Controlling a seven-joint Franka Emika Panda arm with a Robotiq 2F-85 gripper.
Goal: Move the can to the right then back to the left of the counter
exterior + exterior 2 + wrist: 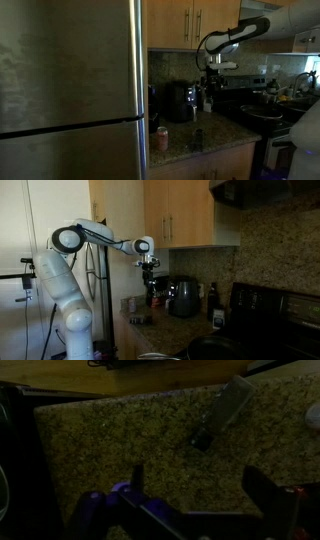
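Currently fingers spread wide, nothing between them, hanging high above surface. Can stands upright on surface just beside fridge, near front edge; visible at right edge of wrist view. From fingers, can lies down and fridge-ward, away from black appliance. Long axis vertical, so side-on grasp looks apt.
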